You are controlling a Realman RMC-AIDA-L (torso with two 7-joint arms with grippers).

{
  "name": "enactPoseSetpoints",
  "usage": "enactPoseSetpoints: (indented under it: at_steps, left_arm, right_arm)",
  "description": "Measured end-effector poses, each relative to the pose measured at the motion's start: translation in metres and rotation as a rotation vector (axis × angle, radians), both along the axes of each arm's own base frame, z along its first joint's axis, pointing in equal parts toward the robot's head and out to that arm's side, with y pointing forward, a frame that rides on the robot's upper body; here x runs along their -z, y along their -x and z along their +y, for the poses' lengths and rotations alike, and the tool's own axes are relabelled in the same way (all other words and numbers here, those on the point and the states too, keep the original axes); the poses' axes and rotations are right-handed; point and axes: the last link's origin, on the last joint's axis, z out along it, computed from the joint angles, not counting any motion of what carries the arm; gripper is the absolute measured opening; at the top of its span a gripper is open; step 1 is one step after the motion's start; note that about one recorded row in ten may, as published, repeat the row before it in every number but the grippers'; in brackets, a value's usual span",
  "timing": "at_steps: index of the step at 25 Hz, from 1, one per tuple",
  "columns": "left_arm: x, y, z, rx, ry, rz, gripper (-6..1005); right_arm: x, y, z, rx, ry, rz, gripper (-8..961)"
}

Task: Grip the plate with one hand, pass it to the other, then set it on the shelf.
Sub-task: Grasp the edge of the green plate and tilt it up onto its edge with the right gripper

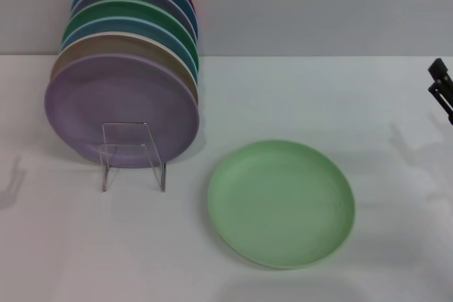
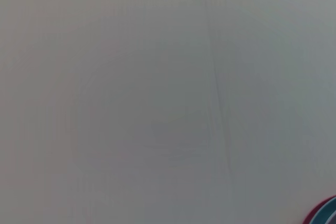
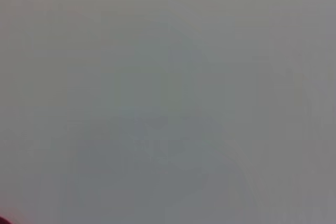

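Note:
The pale mint-green plate (image 1: 281, 203) lies flat on the white table, right of centre in the head view. The shelf is a small metal wire rack (image 1: 132, 155) to its left, with a see-through square front frame. Several plates stand on edge in it. My right gripper (image 1: 439, 80) shows only as two black fingertips at the right edge, held apart, well away from the plate and empty. My left gripper is out of view; only a faint shadow falls at the table's left edge. Both wrist views show almost only blank pale surface.
A lilac-purple plate (image 1: 120, 107) stands at the front of the row in the rack, with tan, blue, green and red plates behind it. A red and teal plate rim (image 2: 326, 211) shows in a corner of the left wrist view. A grey wall runs behind the table.

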Motion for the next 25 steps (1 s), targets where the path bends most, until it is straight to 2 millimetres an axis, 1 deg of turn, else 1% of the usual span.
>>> enactPoseSetpoints:
  at_steps: [1, 3, 4, 5, 7, 8, 10, 11, 14, 15, 16, 18, 19, 20, 21, 22, 23, 24, 25]
  left_arm:
    - [0.000, 0.000, 0.000, -0.002, 0.001, 0.000, 802]
    - [0.000, 0.000, 0.000, -0.003, 0.002, 0.000, 802]
    - [0.000, 0.001, 0.000, -0.004, 0.001, 0.000, 802]
    - [0.000, 0.001, 0.000, -0.004, 0.002, -0.001, 802]
    - [0.000, 0.001, 0.000, -0.004, 0.002, -0.001, 801]
    - [0.000, 0.001, 0.000, -0.006, 0.003, -0.001, 801]
    - [0.001, 0.002, 0.001, -0.011, 0.007, -0.001, 801]
    - [0.001, 0.002, 0.001, -0.011, 0.007, -0.001, 801]
    - [0.001, 0.002, 0.001, -0.013, 0.009, -0.001, 801]
    - [0.001, 0.002, 0.001, -0.013, 0.009, -0.001, 801]
    - [0.001, 0.002, 0.001, -0.015, 0.010, -0.001, 800]
    - [0.002, 0.002, 0.001, -0.017, 0.011, -0.001, 800]
    - [0.002, 0.002, 0.001, -0.018, 0.012, -0.001, 800]
    - [0.002, 0.002, 0.001, -0.018, 0.012, -0.001, 800]
    - [0.002, 0.003, 0.001, -0.019, 0.012, -0.001, 800]
    - [0.002, 0.003, 0.001, -0.019, 0.012, -0.001, 800]
    - [0.002, 0.003, 0.001, -0.019, 0.012, -0.001, 800]
    - [0.002, 0.003, 0.001, -0.019, 0.012, -0.002, 800]
    - [0.002, 0.003, 0.001, -0.019, 0.012, -0.002, 800]
  right_arm:
    - [0.001, 0.005, 0.002, -0.021, 0.010, -0.004, 820]
    - [0.002, 0.008, 0.004, -0.031, 0.018, -0.008, 819]
    - [0.002, 0.014, 0.009, -0.048, 0.030, -0.022, 818]
    - [0.002, 0.014, 0.009, -0.048, 0.030, -0.022, 818]
    - [0.001, 0.024, 0.017, -0.068, 0.044, -0.044, 817]
    - [-0.001, 0.032, 0.023, -0.079, 0.058, -0.053, 817]
    - [-0.009, 0.056, 0.043, -0.046, 0.157, -0.083, 816]
    - [-0.009, 0.056, 0.043, -0.046, 0.157, -0.083, 816]
    - [-0.022, 0.084, 0.058, -0.003, 0.224, -0.111, 817]
    - [-0.022, 0.084, 0.058, -0.003, 0.224, -0.111, 817]
    - [-0.026, 0.092, 0.062, 0.022, 0.247, -0.119, 817]
    - [-0.038, 0.113, 0.068, 0.043, 0.268, -0.133, 817]
    - [-0.048, 0.131, 0.074, 0.046, 0.294, -0.143, 817]
    - [-0.048, 0.131, 0.074, 0.046, 0.294, -0.143, 817]
    - [-0.054, 0.146, 0.080, 0.047, 0.355, -0.140, 817]
    - [-0.054, 0.146, 0.080, 0.047, 0.355, -0.140, 817]
    - [-0.054, 0.155, 0.084, 0.051, 0.411, -0.132, 817]
    - [-0.052, 0.167, 0.092, 0.088, 0.507, -0.145, 817]
    - [-0.052, 0.167, 0.092, 0.088, 0.507, -0.145, 817]
